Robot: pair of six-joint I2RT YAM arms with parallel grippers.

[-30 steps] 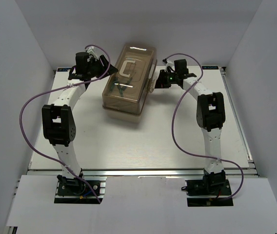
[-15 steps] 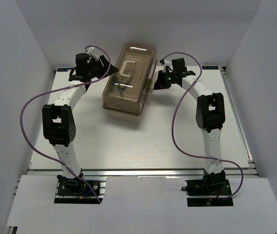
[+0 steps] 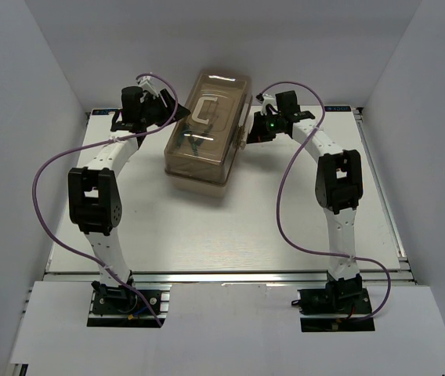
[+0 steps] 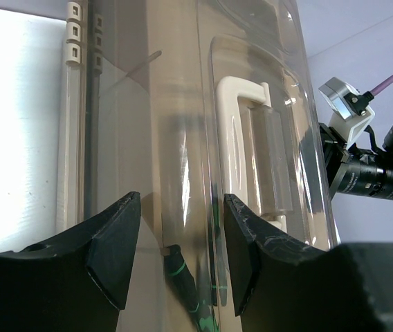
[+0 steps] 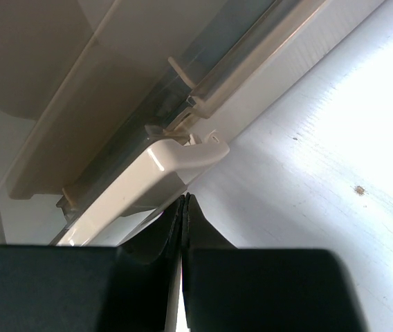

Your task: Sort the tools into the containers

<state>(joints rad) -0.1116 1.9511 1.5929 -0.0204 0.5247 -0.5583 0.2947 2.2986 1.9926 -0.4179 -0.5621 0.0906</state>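
Observation:
The toolbox point(image 3: 205, 133) stands closed at the back middle of the table, its translucent brown lid point(image 4: 176, 124) down and the beige handle point(image 4: 241, 145) on top. Green-and-black tools point(image 4: 186, 280) show dimly through the lid point(image 3: 189, 143). My left gripper point(image 3: 179, 112) is at the middle of the box's left side, open, its black fingers point(image 4: 113, 242) standing either side of the lid's curved edge point(image 4: 181, 200). My right gripper point(image 3: 247, 136) is shut and empty at the box's right side. Its tip point(image 5: 185, 199) sits just under the beige latch point(image 5: 158, 176).
The white table point(image 5: 335, 138) stretches out in front of the box and to both sides point(image 3: 230, 227). Purple cables point(image 3: 46, 180) loop from both arms. White walls enclose the back and the sides. The right wrist camera point(image 4: 366, 173) shows beyond the lid.
My right gripper has slid slightly left toward the box's side and closed fully. The left arm and the box have not moved.

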